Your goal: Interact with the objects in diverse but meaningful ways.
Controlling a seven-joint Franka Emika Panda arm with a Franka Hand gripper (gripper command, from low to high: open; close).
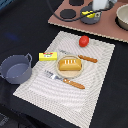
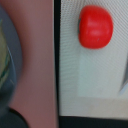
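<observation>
Judging from how things lay, little of the open-ended task looked done: everything sat neatly arranged, nothing was held, and nearly all the handling seemed left to do. I take the placemat (image 1: 92,65) as landmark. The largest pot (image 1: 15,69), grey-blue and two-handled, stood off the placemat's edge at the exterior view's left, with no food visible in it. A second pot (image 1: 90,16) sat beyond the placemat's far edge on the brownish board (image 1: 107,27), with something yellow inside, possibly the cheese wedge (image 1: 88,13). On the placemat's middle lay the bread loaf (image 1: 69,63) on a plate (image 1: 62,73), flanked by a knife (image 1: 87,58) and a fork (image 1: 67,80). The butter block (image 1: 47,56) lay just beside the plate, toward the grey pot. The tomato (image 1: 84,41) rested near the placemat's far edge.

The gripper (image 1: 98,6) hung above the far pot, well apart from the placemat's foods; whether its jaws were spread or pressed together I could not tell. The wrist view showed the tomato (image 2: 95,26) on the placemat below, untouched.
</observation>
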